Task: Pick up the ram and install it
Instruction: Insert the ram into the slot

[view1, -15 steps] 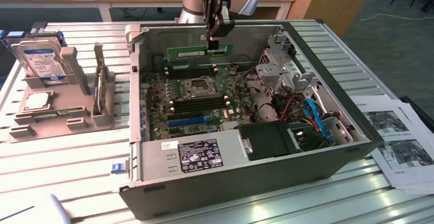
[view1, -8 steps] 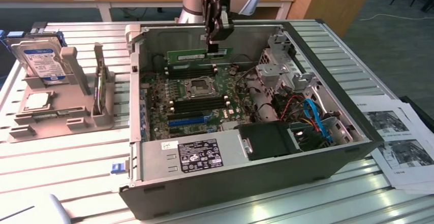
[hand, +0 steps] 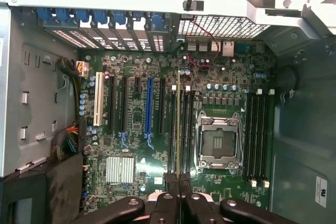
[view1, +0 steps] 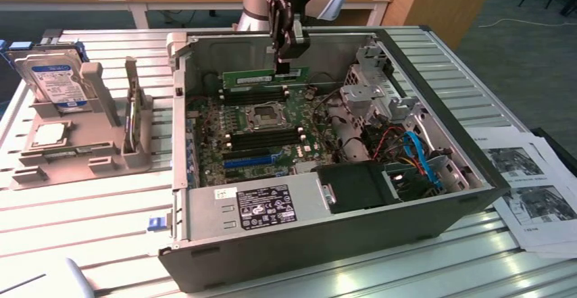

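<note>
Exterior view: my hand [view1: 288, 60] pinches the ram [view1: 263, 78] by its top edge, level above the far part of the motherboard [view1: 261, 136] inside the open case [view1: 396, 227] on the counter [view1: 81, 210].

Wrist view: my hand [hand: 178, 182] grips the ram [hand: 178, 124], seen edge-on along the black memory slots [hand: 171, 129] beside the CPU socket [hand: 218, 142]. I judge this goes well only with the stick parallel over one slot, untilted.

Open top, crowded edges inside the case [view1: 307, 244].
In the exterior view, reckoned from the CPU socket [view1: 267, 115]: the gripper [view1: 290, 65] clamping the ram [view1: 248, 77] hangs in free air at 12 o'clock. The drive cage [view1: 374, 88] and cables [view1: 417, 153] crowd 3 o'clock, the power supply [view1: 261, 207] blocks 6, and the case wall blocks 9.
</note>
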`<state>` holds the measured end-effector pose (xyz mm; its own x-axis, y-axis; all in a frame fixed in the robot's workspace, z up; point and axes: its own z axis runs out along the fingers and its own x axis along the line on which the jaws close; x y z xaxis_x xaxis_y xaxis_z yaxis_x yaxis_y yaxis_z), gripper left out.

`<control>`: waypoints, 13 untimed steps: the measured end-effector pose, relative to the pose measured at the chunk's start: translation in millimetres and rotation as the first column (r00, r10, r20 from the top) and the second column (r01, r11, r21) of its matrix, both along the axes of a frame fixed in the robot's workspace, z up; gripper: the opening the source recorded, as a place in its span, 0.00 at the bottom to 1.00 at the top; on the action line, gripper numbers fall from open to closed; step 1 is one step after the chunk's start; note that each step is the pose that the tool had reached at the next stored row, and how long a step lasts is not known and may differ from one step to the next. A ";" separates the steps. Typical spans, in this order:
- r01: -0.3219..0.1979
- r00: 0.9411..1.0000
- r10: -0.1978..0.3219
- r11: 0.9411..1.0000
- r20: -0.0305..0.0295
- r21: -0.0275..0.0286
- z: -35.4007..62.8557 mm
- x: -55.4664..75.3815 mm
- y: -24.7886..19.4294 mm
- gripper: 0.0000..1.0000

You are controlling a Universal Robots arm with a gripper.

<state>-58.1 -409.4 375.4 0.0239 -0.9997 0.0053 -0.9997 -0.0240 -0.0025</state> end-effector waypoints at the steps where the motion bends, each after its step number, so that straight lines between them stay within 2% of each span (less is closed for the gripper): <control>1: 0.000 1.000 0.000 1.000 0.000 0.000 0.0 0.0 0.0 0.11; 10: 0.000 1.000 0.000 1.000 0.000 0.000 -0.1 0.0 0.0 0.11; 13: 0.000 1.000 0.000 1.000 0.000 0.000 -3.3 0.0 0.0 0.11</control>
